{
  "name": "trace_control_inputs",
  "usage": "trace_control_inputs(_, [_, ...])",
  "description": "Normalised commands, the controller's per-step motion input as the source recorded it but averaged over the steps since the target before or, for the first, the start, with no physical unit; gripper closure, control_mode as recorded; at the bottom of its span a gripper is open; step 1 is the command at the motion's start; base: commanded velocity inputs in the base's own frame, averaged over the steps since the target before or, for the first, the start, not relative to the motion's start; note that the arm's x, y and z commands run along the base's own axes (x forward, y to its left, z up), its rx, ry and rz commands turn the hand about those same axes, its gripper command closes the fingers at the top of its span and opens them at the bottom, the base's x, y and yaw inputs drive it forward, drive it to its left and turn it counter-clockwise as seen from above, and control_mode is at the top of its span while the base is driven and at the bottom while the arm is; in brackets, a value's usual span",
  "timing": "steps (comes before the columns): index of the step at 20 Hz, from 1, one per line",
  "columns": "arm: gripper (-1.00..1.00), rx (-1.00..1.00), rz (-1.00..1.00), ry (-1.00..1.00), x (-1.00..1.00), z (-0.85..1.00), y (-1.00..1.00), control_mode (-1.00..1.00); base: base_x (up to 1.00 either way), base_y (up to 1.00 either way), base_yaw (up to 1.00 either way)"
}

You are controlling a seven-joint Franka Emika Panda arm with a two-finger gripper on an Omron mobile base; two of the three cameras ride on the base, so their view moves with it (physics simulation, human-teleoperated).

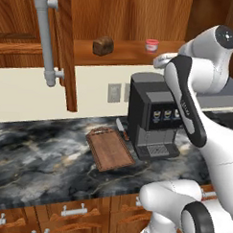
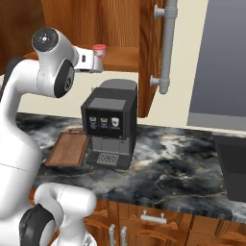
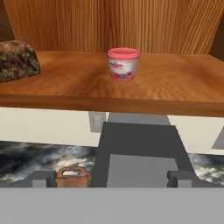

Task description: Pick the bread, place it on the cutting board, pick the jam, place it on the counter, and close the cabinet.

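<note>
one bread (image 1: 103, 46) on the open cabinet (image 1: 68, 49) shelf, long axis running along the shelf, rounded top up. one jam (image 1: 151, 45) jar upright to its right, well apart. gripper (image 3: 112, 178) hangs in front of the shelf, fingers spread wide, holding nothing. one cutting board (image 1: 109, 148) flat on the counter (image 1: 40, 153), handle pointing toward the wall, beside one coffee machine (image 1: 152, 115).

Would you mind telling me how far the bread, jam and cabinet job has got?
Nothing looks done yet. The bread and the jam both sit on the cabinet shelf, the cutting board lies bare on the counter, and the cabinet door stands open. The gripper is open and holds nothing, facing the shelf. All steps remain.
</note>
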Motion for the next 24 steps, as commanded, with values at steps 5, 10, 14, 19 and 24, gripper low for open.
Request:
trace_control_inputs(5, [-1.0, 0.0, 0.0, 0.0, 0.09, 0.27, 0.0, -1.0, 0.0, 0.0, 0.0])
trace_control_inputs(10, [-1.0, 0.0, -0.01, 0.0, 0.18, 0.25, -0.01, -1.0, 0.0, 0.0, 0.0])
trace_control_inputs(14, [-1.0, 0.0, -0.01, 0.0, 0.27, 0.17, 0.0, -1.0, 0.0, 0.0, 0.0])
trace_control_inputs(19, [-1.0, 0.0, -0.01, 0.0, 0.34, 0.01, 0.0, -1.0, 0.0, 0.0, 0.0])
trace_control_inputs(24, [-1.0, 0.0, 0.0, 0.0, 0.3, 0.0, 0.0, -1.0, 0.0, 0.0, 0.0])
